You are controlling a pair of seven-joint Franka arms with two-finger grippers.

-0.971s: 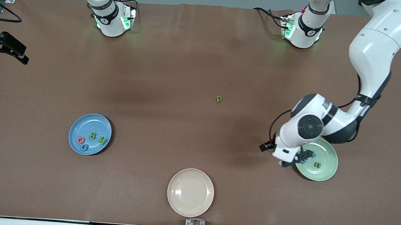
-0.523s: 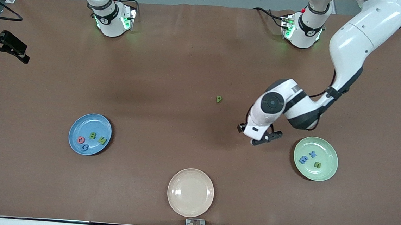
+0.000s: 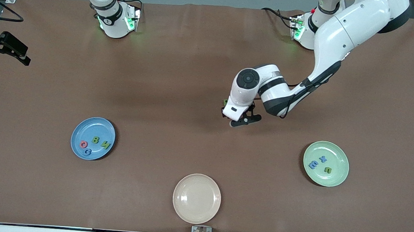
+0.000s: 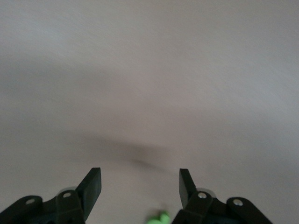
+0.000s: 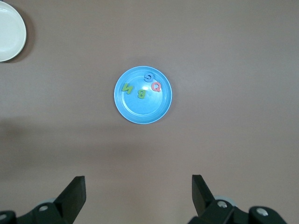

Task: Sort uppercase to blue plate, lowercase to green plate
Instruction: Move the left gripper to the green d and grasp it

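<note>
The blue plate (image 3: 82, 129) holds red Q (image 3: 84, 144), blue G (image 3: 88, 151), green B (image 3: 95, 140) and green N (image 3: 105, 145). The green plate (image 3: 335, 154) holds blue x (image 3: 322, 159), blue m (image 3: 313, 164) and green n (image 3: 328, 170). Green p (image 3: 225, 102) lies mid-table, mostly hidden by the left hand. My left gripper (image 3: 245, 120) is open and empty just beside p, which shows at the edge of the left wrist view (image 4: 159, 218), near one finger (image 4: 186, 184). My right gripper (image 5: 138, 186) is open, high over the table's left side.
A beige plate (image 3: 197, 198) sits near the table's front edge, between the two other plates, and also shows in the right wrist view (image 5: 9, 32). A black device with a cable (image 3: 4, 45) hangs over the table edge at the right arm's end.
My left gripper has left the green plate, where blue m now lies, and swung across the table to the green p. The right arm has not moved.
</note>
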